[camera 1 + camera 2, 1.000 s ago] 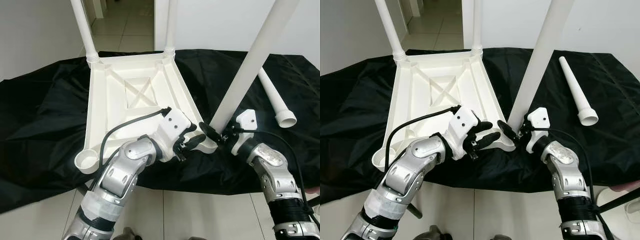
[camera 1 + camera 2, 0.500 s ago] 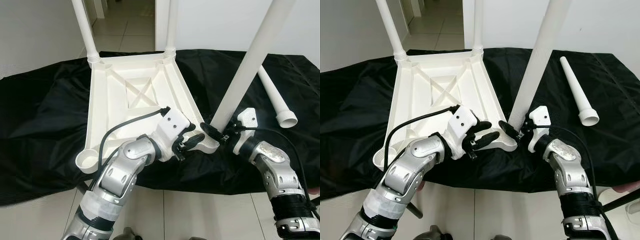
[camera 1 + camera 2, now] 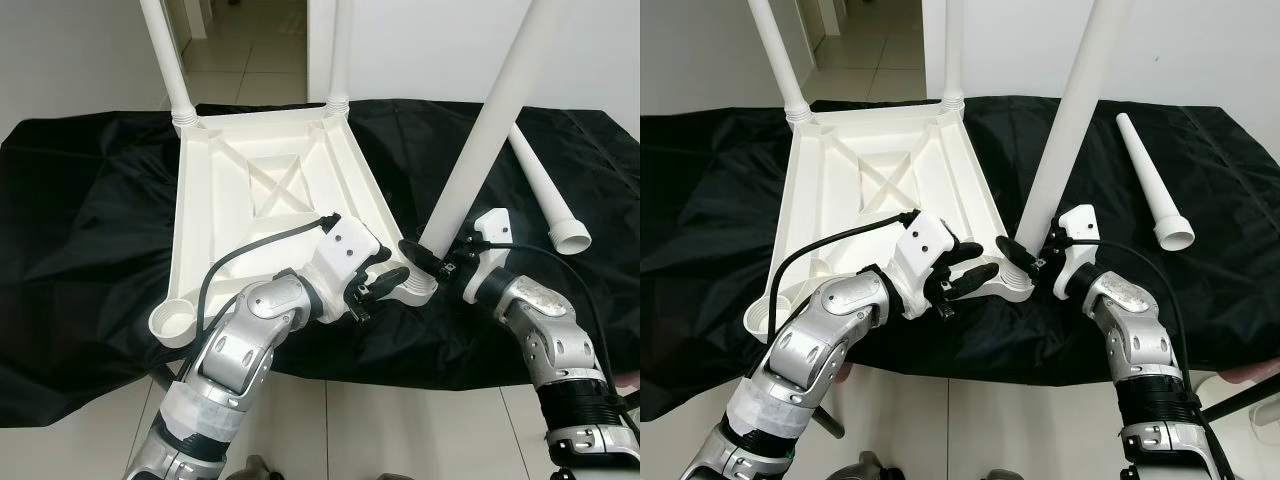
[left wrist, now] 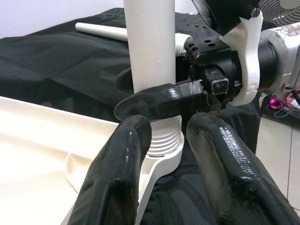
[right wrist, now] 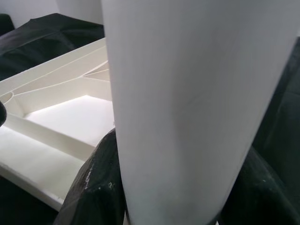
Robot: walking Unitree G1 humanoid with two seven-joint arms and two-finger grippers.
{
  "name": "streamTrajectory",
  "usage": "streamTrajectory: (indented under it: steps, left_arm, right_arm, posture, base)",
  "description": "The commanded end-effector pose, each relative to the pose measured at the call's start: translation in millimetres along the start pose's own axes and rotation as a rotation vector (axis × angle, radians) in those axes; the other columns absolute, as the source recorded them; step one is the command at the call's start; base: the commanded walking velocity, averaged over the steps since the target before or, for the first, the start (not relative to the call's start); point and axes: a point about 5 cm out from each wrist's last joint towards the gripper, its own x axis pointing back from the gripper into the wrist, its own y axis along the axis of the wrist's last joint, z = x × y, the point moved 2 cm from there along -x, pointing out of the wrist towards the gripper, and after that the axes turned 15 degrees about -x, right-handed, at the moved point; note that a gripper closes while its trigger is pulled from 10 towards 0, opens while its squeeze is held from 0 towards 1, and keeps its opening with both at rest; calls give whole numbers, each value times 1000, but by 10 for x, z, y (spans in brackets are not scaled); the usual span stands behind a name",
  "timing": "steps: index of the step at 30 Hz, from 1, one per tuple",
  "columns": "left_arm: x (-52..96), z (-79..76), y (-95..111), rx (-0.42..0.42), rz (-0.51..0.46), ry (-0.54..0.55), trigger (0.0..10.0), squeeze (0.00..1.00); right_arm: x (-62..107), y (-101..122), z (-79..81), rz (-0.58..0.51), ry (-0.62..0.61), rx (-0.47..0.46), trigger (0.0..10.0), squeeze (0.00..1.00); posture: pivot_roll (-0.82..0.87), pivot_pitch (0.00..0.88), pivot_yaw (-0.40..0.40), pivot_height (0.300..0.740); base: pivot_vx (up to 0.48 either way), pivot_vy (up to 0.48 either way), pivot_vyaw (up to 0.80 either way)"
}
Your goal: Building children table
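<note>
Leg tops cut off by frame edge. Black cloth [image 3: 80, 200] over table, tiles beyond at 12. Upturned tabletop [image 3: 270, 190] centre. Right gripper [image 3: 1025, 255] clamped on leg [image 3: 480, 160], near-upright, at near-right corner socket. Left gripper [image 3: 385, 280] fingers parted, short of that socket. Spare leg [image 3: 545, 195] flat at 2.

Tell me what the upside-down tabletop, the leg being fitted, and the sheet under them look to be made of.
Tabletop: probably moulded white plastic, smooth, going by its cast ribs and round corner sockets.
Leg: likely the same plastic, matte, with a threaded end; the right end effector grips it.
Sheet: thin black fabric or plastic film, slightly shiny and wrinkled.
</note>
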Motion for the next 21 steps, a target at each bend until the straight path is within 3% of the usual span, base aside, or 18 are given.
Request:
streamTrajectory:
  steps: [1, 5, 6, 17, 19, 20, 21]
  left_arm:
    - [-1, 50, 48, -17, 0, 48, 10000, 0]
    - [-4, 39, 51, -12, -5, 55, 10000, 0]
    - [-6, 24, 55, -8, -7, 54, 10000, 0]
    - [-12, 3, 53, -4, -9, 49, 10000, 0]
    - [-14, -4, 52, -3, -10, 48, 10000, 0]
    - [-14, -3, 48, -2, -12, 49, 10000, 0]
    - [-14, -3, 48, -2, -12, 49, 10000, 0]
  right_arm:
    - [-22, -119, 52, 34, -1, -15, 10000, 0]
    - [-29, -198, 127, 20, -49, -18, 10000, 0]
    - [-43, -234, 132, 1, -121, -33, 10000, 0]
    - [-58, -254, 118, -19, -210, -30, 10000, 0]
    - [-63, -249, 119, -36, -247, -32, 10000, 0]
    - [-89, -243, 138, -85, -372, -54, 10000, 0]
    - [-89, -243, 138, -85, -372, -54, 10000, 0]
  posture:
    - [-42, 0, 52, 740]
    - [-46, 0, 43, 740]
    - [-49, 0, 42, 740]
    - [-53, 0, 41, 740]
    - [-58, 0, 38, 740]
    - [-59, 0, 32, 740]
    - [-59, 0, 32, 740]
  base:
    - [0, 0, 0]
    - [0, 0, 0]
    - [0, 0, 0]
    - [0, 0, 0]
    - [0, 0, 0]
    - [0, 0, 0]
    - [0, 0, 0]
